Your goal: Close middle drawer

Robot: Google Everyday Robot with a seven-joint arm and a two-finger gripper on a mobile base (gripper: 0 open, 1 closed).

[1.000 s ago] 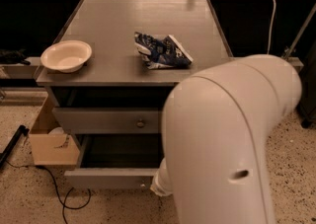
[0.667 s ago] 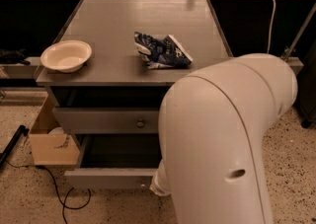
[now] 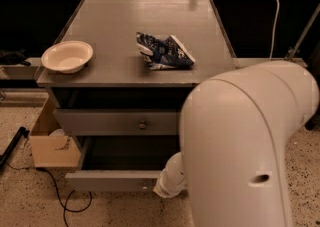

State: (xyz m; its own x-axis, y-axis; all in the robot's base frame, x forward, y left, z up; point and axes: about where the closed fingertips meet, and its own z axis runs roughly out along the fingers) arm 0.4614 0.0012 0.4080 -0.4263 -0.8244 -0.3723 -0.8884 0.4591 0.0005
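Note:
The middle drawer (image 3: 112, 181) is pulled out from the grey cabinet, with its flat grey front low in the view and its dark inside showing above it. The same-looking top front (image 3: 115, 122), with a small round knob, sits above and further back. My white arm (image 3: 250, 141) fills the right of the view. Its wrist end (image 3: 169, 185) reaches down to the right part of the middle drawer's front. My gripper is in view at the drawer's front. The lowest front is out of view.
On the cabinet top (image 3: 150, 31) are a white bowl (image 3: 67, 56) at the left and a blue-and-white bag (image 3: 162, 51) in the middle. A cardboard box (image 3: 50, 143) stands on the floor at the cabinet's left, with a black cable (image 3: 60, 198) beside it.

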